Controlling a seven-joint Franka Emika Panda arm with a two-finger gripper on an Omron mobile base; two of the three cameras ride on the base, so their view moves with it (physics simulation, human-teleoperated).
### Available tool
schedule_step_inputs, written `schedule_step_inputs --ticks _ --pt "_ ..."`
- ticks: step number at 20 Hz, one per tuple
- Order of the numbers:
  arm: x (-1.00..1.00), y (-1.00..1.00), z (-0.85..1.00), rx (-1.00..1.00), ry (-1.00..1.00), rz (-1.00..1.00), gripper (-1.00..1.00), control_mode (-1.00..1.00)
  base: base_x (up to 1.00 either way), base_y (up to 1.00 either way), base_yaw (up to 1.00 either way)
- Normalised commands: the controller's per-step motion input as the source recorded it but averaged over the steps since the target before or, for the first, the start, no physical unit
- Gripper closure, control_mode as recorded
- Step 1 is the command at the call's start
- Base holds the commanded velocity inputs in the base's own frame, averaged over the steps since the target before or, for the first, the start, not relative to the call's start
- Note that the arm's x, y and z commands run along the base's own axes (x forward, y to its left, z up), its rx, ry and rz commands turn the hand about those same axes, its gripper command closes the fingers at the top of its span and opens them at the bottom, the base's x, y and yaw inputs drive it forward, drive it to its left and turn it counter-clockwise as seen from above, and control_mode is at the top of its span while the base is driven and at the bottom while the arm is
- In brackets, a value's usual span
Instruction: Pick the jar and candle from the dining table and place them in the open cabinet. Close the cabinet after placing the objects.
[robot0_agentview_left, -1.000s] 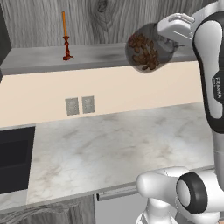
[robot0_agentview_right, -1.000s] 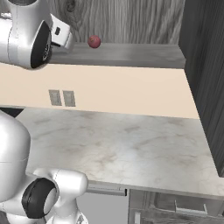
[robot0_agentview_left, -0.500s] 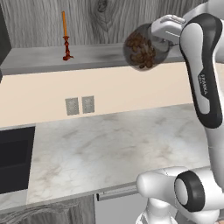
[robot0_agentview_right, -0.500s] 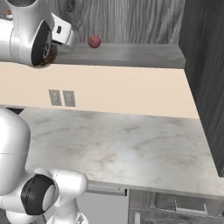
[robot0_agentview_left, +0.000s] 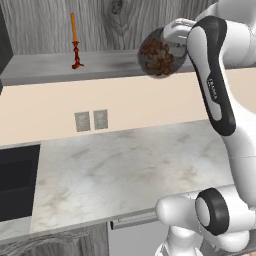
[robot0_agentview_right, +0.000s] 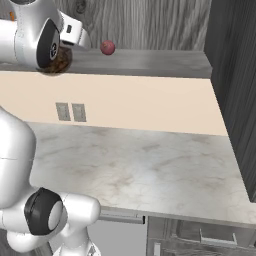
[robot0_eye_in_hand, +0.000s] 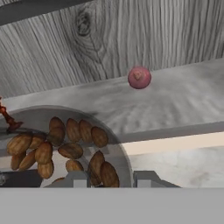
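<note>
Hand view: red ball (robot0_eye_in_hand: 139, 78) beyond jar (robot0_eye_in_hand: 65, 148)

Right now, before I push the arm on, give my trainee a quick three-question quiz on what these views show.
1. True or false: the candle already stands on the cabinet shelf.
2. What does the gripper hold? A) the small red ball B) the jar C) nothing
3. Fill in: in the right base view, the red ball lies on the shelf to the ____ of the jar.

Key:
1. True; it stands upright on the left part of the shelf.
2. B; the fingers are shut on the jar of nuts, held at the shelf's front edge.
3. Right.
</note>
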Motion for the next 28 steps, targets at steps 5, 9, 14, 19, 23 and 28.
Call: schedule_step_inputs --ticks 5,9,14,19,23,28 --pt "0.24 0.08 0.0 -0.04 -0.01 -0.02 1.0 -1.0 0.0 0.0 0.0" --pt "0.06 0.03 -0.01 -0.07 0.0 -0.01 1.0 -1.0 0.0 0.0 0.0" --pt "0.48 0.21 -0.06 -0.03 -0.02 0.0 1.0 -1.0 0.0 0.0 0.0" --pt "0.57 0.24 0.0 0.0 -0.01 0.0 1.0 -1.0 0.0 0.0 0.0" --pt "0.56 0.19 0.0 -0.01 0.0 0.0 1.0 -1.0 0.0 0.0 0.0" --pt "0.5 0.08 0.0 -0.03 0.0 0.0 1.0 -1.0 0.0 0.0 0.0"
